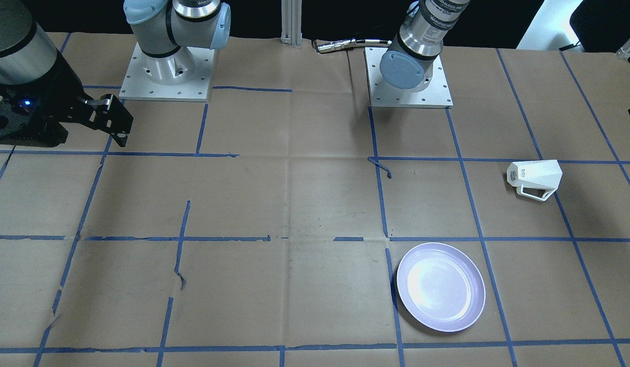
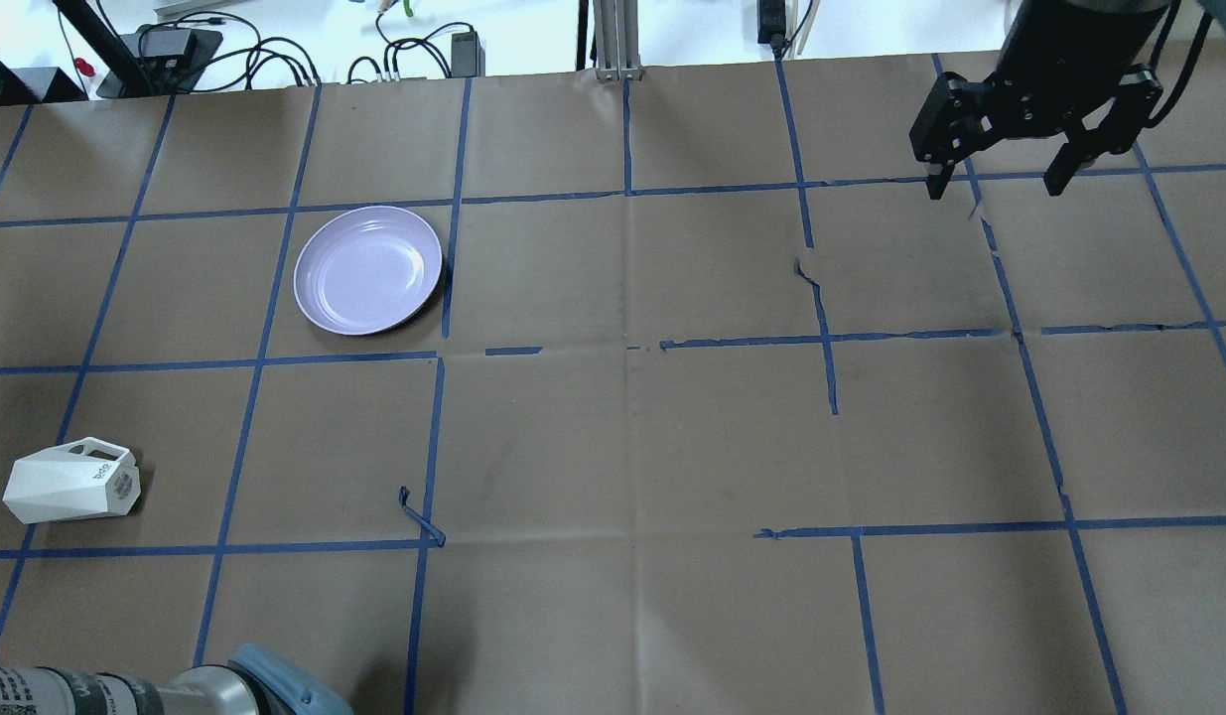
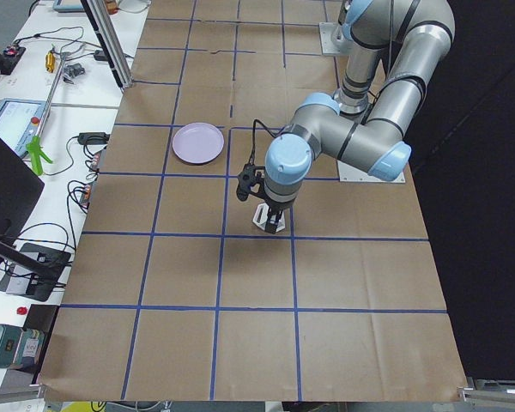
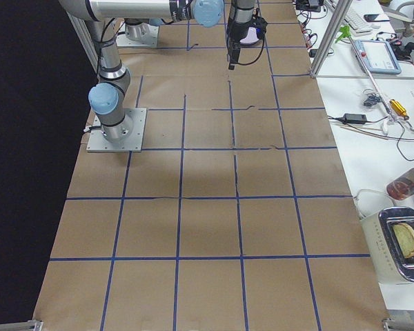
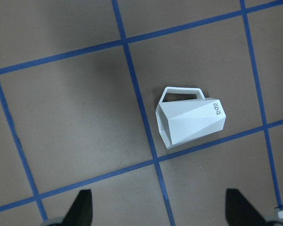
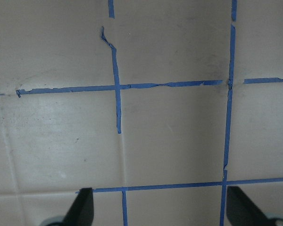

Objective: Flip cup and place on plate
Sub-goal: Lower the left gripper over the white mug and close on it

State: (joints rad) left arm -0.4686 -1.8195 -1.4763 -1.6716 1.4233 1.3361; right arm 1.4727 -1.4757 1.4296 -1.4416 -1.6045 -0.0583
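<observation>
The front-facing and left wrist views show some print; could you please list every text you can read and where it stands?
"bdo", dark grey, on the base of the cup.
Print on the silver segment of the left arm: too blurred to read.
No other text is readable.

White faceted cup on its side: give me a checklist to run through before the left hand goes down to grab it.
1. Small white faceted cup lies on its side, nothing touching it: ok.
2. Left hand open: ok.
3. Left hand centred over the cup: not ok; in its wrist view the cup sits off-centre, to the right.
4. Round glossy pale lavender plate bare: ok.
5. Right hand open, far from cup and plate: ok.
</observation>
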